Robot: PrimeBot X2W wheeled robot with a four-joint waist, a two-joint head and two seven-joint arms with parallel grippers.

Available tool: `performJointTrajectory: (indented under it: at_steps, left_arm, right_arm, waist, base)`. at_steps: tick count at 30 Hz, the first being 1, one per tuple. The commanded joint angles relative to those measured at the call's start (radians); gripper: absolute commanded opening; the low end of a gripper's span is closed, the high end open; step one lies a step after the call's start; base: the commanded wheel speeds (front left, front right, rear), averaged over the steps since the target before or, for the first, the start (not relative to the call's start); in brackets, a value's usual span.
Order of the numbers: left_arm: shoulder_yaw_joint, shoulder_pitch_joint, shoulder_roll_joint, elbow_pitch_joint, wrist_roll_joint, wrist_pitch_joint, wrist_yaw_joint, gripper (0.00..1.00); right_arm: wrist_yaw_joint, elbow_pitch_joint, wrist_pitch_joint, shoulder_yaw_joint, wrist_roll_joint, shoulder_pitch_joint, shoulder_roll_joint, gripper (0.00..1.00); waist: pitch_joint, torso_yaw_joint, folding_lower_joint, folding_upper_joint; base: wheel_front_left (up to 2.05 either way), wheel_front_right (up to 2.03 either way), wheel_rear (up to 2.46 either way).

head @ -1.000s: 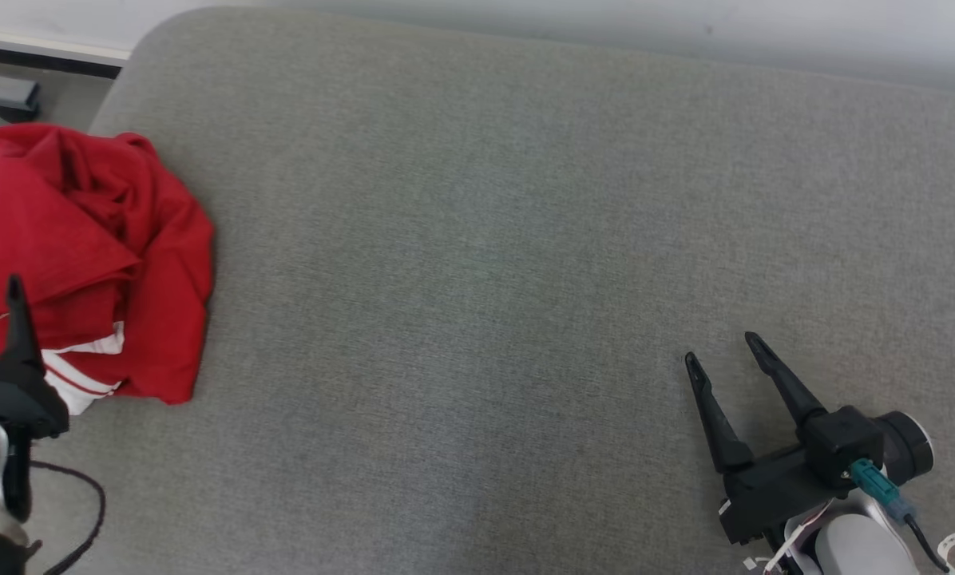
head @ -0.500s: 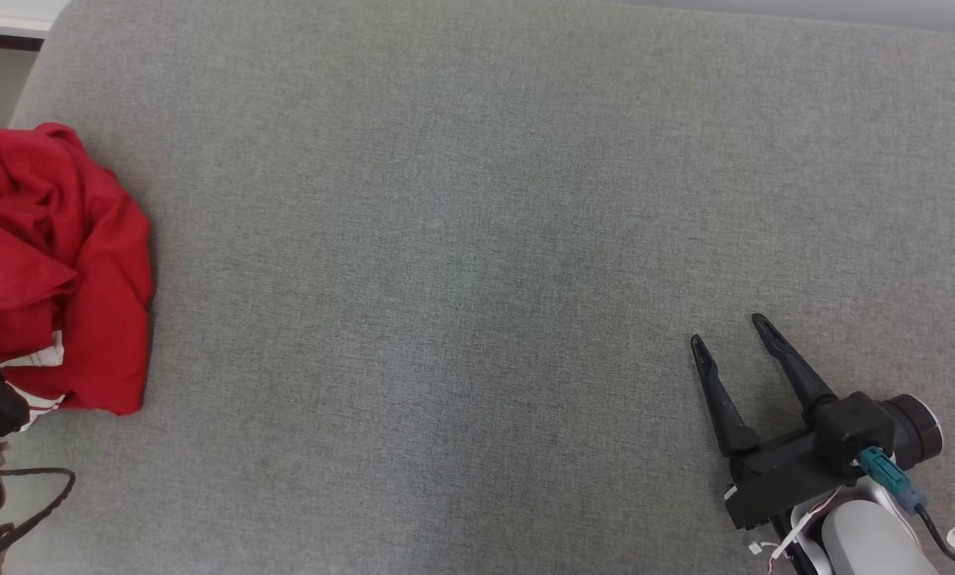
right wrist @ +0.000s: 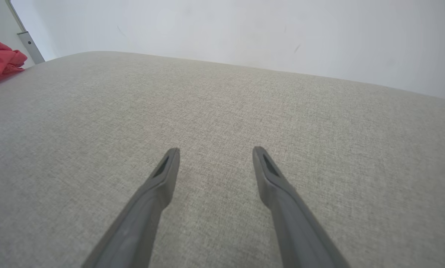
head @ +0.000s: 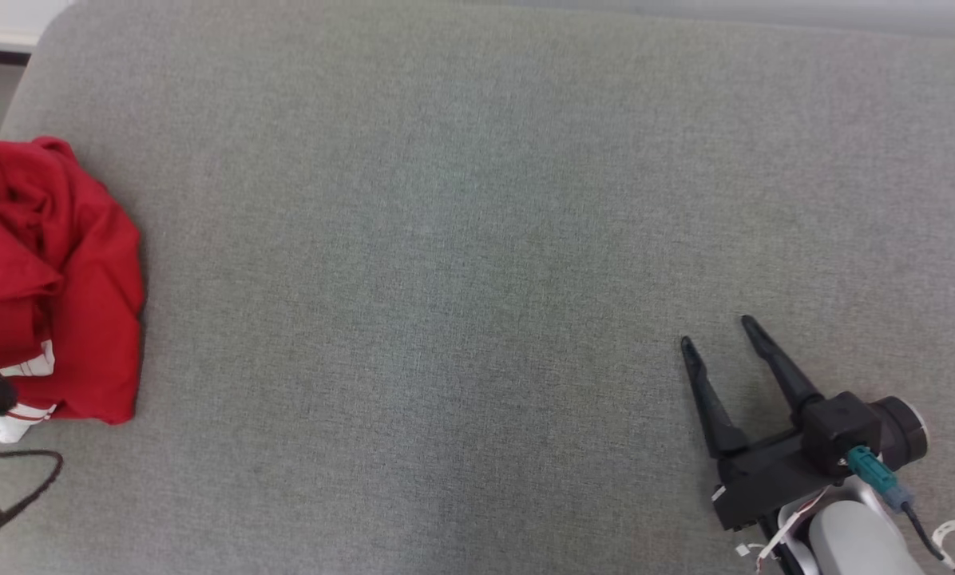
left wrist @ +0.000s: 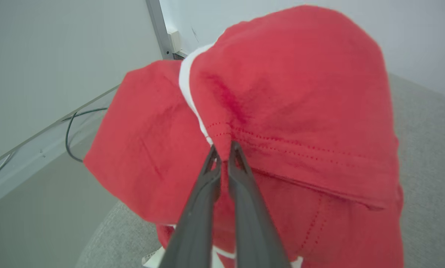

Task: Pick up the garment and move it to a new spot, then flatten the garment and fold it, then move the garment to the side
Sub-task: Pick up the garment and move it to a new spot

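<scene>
1. The crumpled red garment with white trim (head: 54,279) lies bunched at the far left edge of the grey fabric-topped counter (head: 461,239).
2. The left pincer (left wrist: 224,149) is pinching a fold of it beside a stitched hem.
3. The right pincer (head: 717,332) stands spread and empty, well apart to the right, so the carry probably falls to the left arm, rightward.

Garment (head: 54,279) on padded surface (head: 445,239), far left edge; right end effector (head: 717,332) lower right.
</scene>
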Motion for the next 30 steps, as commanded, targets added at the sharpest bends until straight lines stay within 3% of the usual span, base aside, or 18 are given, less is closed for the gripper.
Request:
performJointTrajectory:
  at_steps: [1, 8, 16, 22, 30]
  left_arm:
    - [-0.009, -0.019, 0.015, -0.002, 0.006, -0.014, -0.006, 0.00]
    - [-0.101, -0.088, 0.047, -0.054, 0.041, -0.067, -0.015, 0.00]
    - [-0.298, -0.154, 0.053, -0.187, 0.008, -0.055, -0.014, 0.00]
    - [-0.448, -0.183, 0.054, -0.320, -0.051, -0.033, -0.014, 0.00]
    - [-0.601, -0.174, 0.003, -0.434, -0.133, -0.021, -0.014, 0.00]
  right_arm:
    - [-0.002, 0.005, -0.001, 0.003, 0.008, 0.004, 0.013, 1.00]
    - [-0.002, 0.029, -0.001, 0.011, 0.015, 0.017, 0.070, 1.00]
    - [-0.002, 0.049, -0.001, 0.006, 0.024, 0.041, 0.131, 1.00]
    - [-0.002, 0.058, -0.001, -0.004, 0.028, 0.063, 0.161, 1.00]
    - [-0.002, 0.066, -0.001, -0.023, 0.027, 0.079, 0.184, 1.00]
  waist:
    - [-0.022, -0.008, -0.0001, -0.0001]
    - [-0.103, -0.027, -0.0001, -0.0001]
    - [-0.192, -0.072, -0.0001, -0.0001]
    - [-0.236, -0.138, -0.0001, -0.0001]
    - [-0.261, -0.261, -0.0001, -0.0001]
  base:
    - [0.00, 0.00, 0.00]
    - [0.00, 0.00, 0.00]
    - [0.00, 0.00, 0.00]
    - [0.00, 0.00, 0.00]
    - [0.00, 0.00, 0.00]
